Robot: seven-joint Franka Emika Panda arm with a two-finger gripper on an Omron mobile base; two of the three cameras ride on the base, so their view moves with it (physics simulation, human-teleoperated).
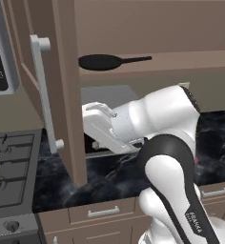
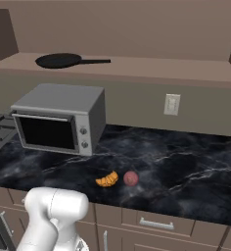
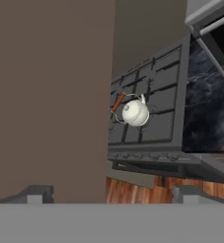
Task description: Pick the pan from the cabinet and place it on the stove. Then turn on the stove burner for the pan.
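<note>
Progress so far looks like step one only: the cabinet door [image 1: 62, 90] stands swung open with its long silver handle [image 1: 45, 95] facing the camera, and the pan [image 1: 102, 61] sits flat on the cabinet shelf [image 2: 151, 68], handle pointing right, nothing touching it. So the grab, the carry to the stove [image 1: 14, 167] and the burner knob are all left to do, as far as I can judge. The arm is folded low to the right of the open door in the left base view, hand tucked under the shelf level and well apart from the pan. Fingers [image 3: 35, 193]: in the hand view the two dark tips sit far apart at the bottom with nothing between them, so I'd call them spread and empty. That same view looks past the brown door face toward the stove, where a small white kettle [image 3: 134, 112] with a reddish handle sits on a grate, so one burner spot is already taken. On the bench [image 2: 176, 166] there's a toaster oven [image 2: 58, 120], a croissant [image 2: 107, 179] and a small reddish round fruit [image 2: 131, 178], none of it part of the job. Hard to make out: the stove is cut off at the left edge of both base views, only a couple of knobs [image 1: 5, 227] show at the bottom corner, and the kettle is mostly clipped there too.
</note>
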